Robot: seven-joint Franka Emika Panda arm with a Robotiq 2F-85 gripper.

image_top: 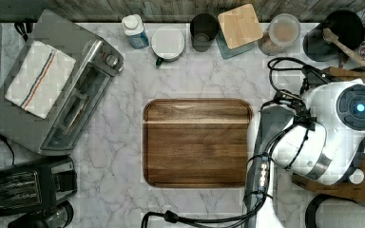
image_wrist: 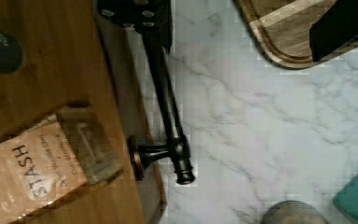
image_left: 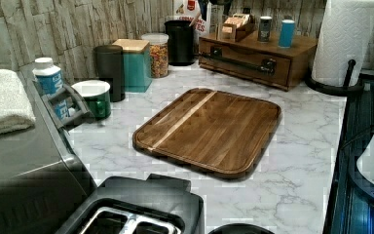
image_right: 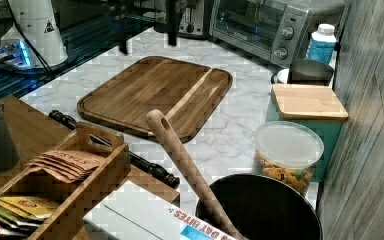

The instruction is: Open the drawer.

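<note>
My brown wooden drawer [image_left: 246, 61] with the long black bar handle [image_wrist: 168, 100] sits shut in its cabinet at the desk's [image_left: 297, 146] far edge. I hang above the handle. My gripper's [image_wrist: 242, 23] fingers are spread apart, holding nothing. Grabbing and pulling are left.

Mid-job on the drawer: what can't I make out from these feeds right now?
- Left view: the drawer front hides its inside.
- Top view: the arm covers the drawer.
- Right view: the tea box and cabinet top hide the drawer front; the handle pokes out.
</note>
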